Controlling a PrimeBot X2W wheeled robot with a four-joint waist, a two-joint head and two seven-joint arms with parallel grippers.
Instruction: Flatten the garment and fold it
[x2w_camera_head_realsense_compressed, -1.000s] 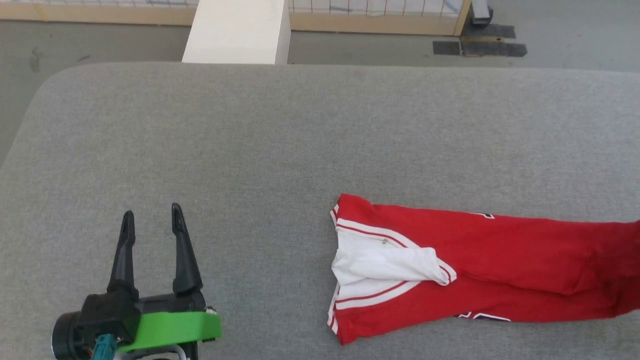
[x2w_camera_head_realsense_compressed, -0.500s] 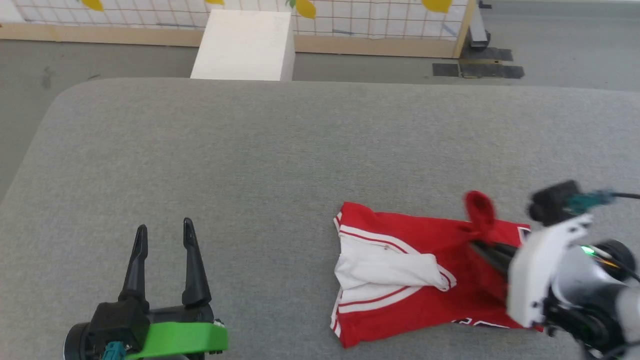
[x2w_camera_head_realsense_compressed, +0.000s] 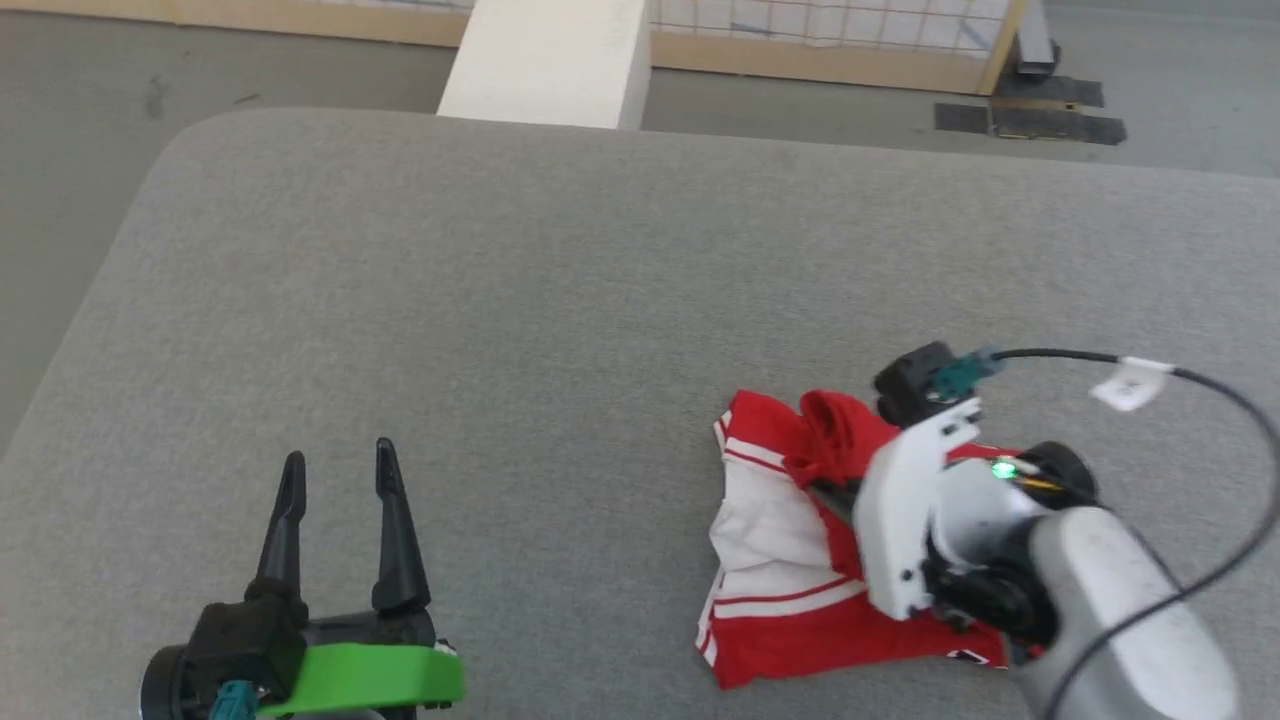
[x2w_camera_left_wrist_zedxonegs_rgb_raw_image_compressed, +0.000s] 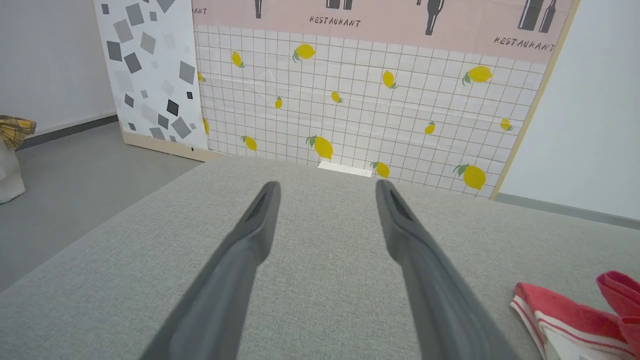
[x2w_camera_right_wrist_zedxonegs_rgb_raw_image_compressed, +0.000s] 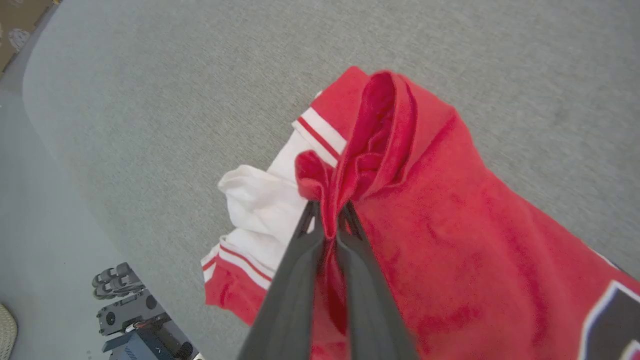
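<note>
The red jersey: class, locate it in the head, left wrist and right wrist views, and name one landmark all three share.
Head view: the red jersey lies lower right of centre, bunched up.
Left wrist view: bottom right corner, a red-and-white edge.
Right wrist view: centre and right, a red fold pinched by the right end effector.
Shared landmark: the grey table beneath it.

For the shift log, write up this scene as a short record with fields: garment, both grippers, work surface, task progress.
garment: red jersey tee with white sleeves and striped trim, bunched and partly doubled over, not flat
right gripper: shut on a raised pinch of the tee's red fabric
left gripper: open, empty, apart from the tee on the robot's left
surface: grey fabric-covered table
progress: tee not yet flattened or folded
</note>
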